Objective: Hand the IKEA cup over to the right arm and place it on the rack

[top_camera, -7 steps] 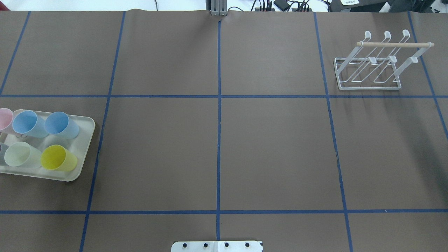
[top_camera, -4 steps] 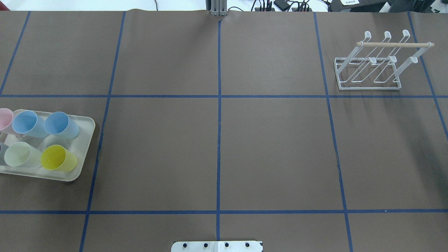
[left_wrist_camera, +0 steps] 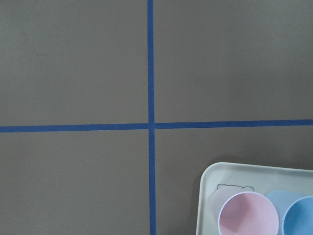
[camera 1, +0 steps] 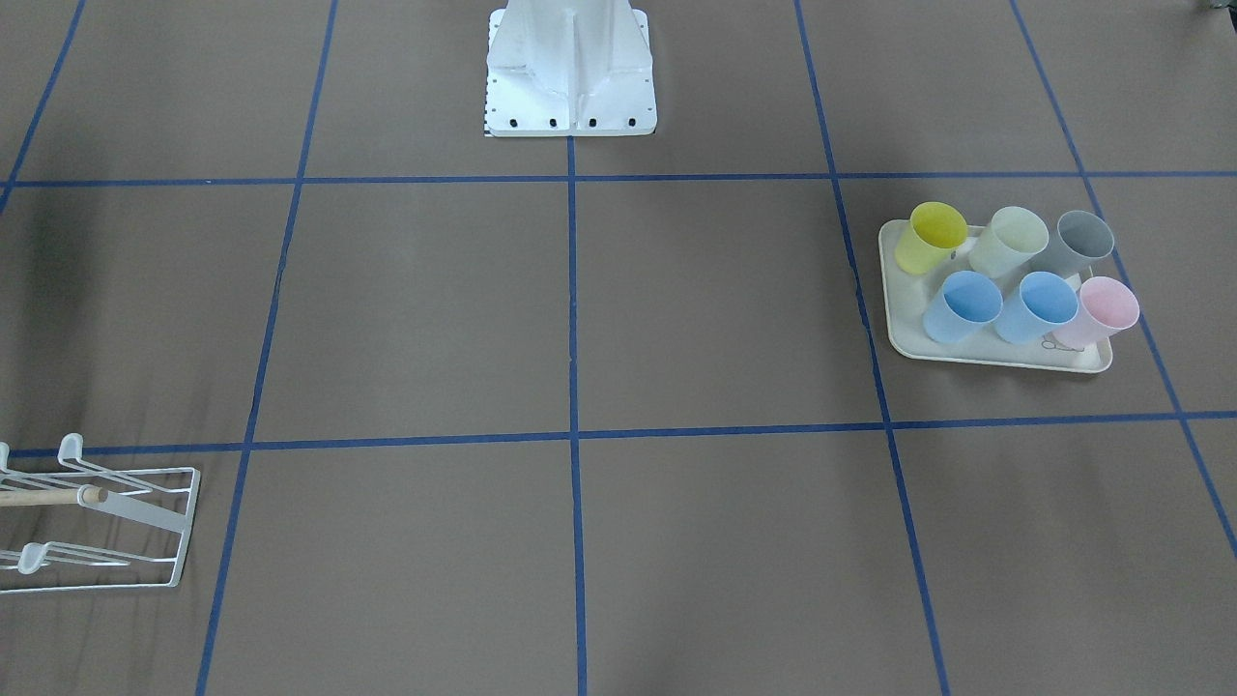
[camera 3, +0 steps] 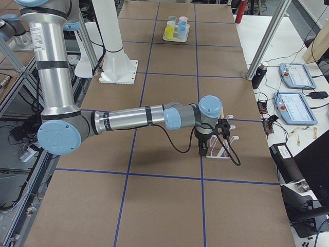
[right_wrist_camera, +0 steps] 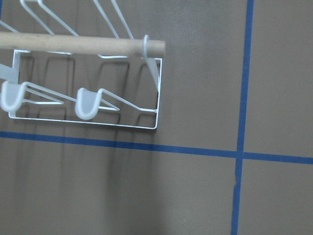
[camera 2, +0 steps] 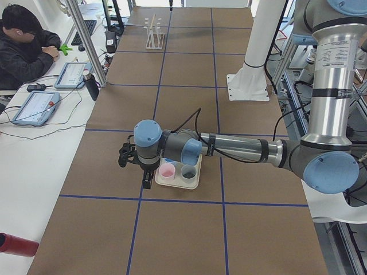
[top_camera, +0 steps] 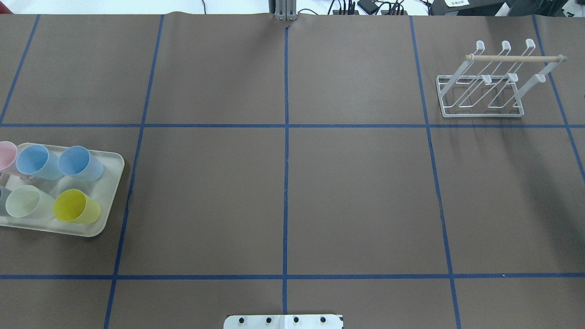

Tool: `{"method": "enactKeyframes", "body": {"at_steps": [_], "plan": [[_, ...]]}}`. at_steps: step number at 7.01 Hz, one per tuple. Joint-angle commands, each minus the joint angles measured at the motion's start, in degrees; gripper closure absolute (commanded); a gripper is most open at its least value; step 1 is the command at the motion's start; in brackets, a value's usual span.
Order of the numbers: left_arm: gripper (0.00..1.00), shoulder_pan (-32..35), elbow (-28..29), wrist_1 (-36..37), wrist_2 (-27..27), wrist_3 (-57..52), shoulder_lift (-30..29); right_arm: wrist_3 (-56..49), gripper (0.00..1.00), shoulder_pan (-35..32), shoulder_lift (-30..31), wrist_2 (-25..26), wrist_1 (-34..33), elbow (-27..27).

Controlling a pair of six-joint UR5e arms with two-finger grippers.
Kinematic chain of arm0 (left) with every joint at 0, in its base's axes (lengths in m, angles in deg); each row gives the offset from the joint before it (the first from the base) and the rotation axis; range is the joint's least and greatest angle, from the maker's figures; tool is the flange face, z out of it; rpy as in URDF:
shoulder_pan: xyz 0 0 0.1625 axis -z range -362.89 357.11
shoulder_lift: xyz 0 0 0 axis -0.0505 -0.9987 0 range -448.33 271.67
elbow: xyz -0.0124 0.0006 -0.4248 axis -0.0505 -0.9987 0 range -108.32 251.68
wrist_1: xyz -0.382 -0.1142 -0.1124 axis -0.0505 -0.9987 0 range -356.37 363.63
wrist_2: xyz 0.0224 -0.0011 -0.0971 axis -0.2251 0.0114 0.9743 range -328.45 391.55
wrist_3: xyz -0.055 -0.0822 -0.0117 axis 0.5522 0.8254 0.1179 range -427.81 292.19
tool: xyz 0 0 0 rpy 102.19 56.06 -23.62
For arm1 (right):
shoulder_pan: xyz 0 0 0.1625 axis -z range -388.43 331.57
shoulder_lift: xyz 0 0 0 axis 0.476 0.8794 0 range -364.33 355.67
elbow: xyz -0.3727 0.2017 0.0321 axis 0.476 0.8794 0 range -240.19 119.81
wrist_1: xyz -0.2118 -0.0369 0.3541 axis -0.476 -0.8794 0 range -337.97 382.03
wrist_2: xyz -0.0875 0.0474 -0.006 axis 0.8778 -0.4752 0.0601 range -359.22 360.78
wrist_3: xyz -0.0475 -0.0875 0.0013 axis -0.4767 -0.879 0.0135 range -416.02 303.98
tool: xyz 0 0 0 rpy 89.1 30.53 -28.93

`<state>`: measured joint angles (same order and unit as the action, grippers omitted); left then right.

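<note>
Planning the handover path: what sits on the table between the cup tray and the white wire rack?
Nothing: in the overhead view, the stretch from the tray to the rack is bare brown cover crossed only by blue tape lines.

Two strips of blue tape (left_wrist_camera: 150,126) cross on the brown paper-covered table (left_wrist_camera: 73,63). At the right, a cream plastic tray's rounded corner (left_wrist_camera: 205,196) holds a pale pink plastic cup (left_wrist_camera: 247,215), with a light blue plastic cup (left_wrist_camera: 301,220) just right of it.

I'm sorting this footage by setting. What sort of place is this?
Most likely a robotics lab: a robot arm reaches over a table gridded with blue tape, and a person sits beside tablets.
</note>
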<state>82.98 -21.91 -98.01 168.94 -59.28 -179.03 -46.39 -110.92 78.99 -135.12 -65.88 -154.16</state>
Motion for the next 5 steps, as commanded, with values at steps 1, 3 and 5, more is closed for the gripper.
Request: {"method": "enactKeyframes", "body": {"at_steps": [1, 3, 5], "plan": [[0.00, -2.90, 3.40, -7.24, 0.08, -0.18, -0.88, 1.44, 0.00, 1.89, -2.27, 0.62, -0.32, -2.70], [0.00, -2.99, 5.59, -17.32, 0.42, -0.45, -1.68, 1.62, 0.00, 2.51, -3.87, -0.07, -0.06, -3.50], [0.00, -4.99, 9.72, -19.21, 0.16, -0.36, -1.50, 1.79, 0.00, 5.58, -4.49, 0.19, 0.02, -4.55]]}}
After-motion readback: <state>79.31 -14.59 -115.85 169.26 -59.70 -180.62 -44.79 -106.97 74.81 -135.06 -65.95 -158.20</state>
